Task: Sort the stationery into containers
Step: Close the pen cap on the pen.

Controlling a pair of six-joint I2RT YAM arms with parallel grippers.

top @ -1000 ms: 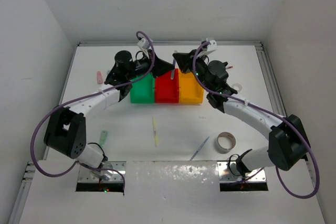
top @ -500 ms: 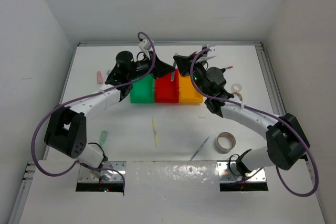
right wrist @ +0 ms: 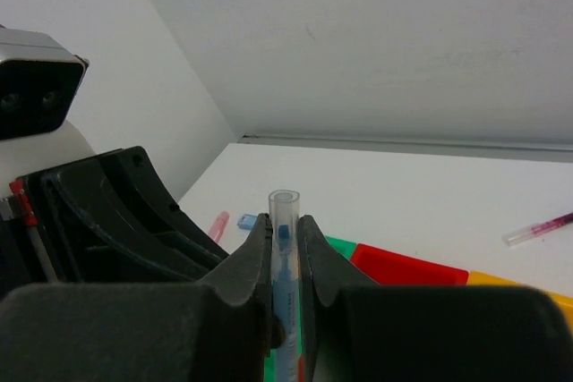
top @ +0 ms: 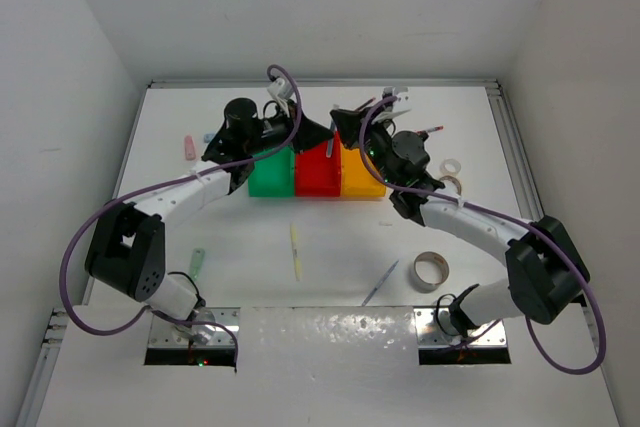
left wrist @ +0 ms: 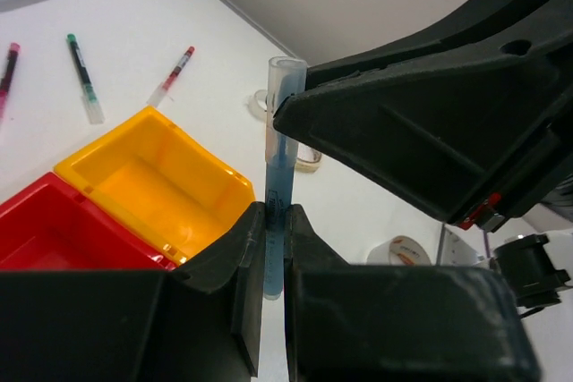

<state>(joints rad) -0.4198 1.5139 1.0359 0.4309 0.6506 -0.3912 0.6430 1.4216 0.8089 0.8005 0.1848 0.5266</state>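
A blue pen (left wrist: 276, 167) with a clear cap stands upright above the containers, a row of green (top: 267, 177), red (top: 317, 177) and yellow-orange (top: 362, 179) bins. My left gripper (left wrist: 275, 221) is shut on the pen's lower end. From the opposite side my right gripper (right wrist: 285, 230) is shut on the same pen (right wrist: 284, 252), at the cap. In the top view the two grippers, left (top: 316, 136) and right (top: 341, 125), meet over the red bin.
On the table near the arms lie a pale yellow pen (top: 295, 250), a blue pen (top: 380, 282), a tape roll (top: 431, 269) and a green eraser (top: 197, 263). A pink eraser (top: 188, 146) lies left of the bins. A tape ring (top: 452, 167) and a red pen (top: 432, 131) lie right.
The right arm's wrist has drawn a little left toward the bins and the left wrist has shifted slightly. Both grippers stay shut on the blue pen.
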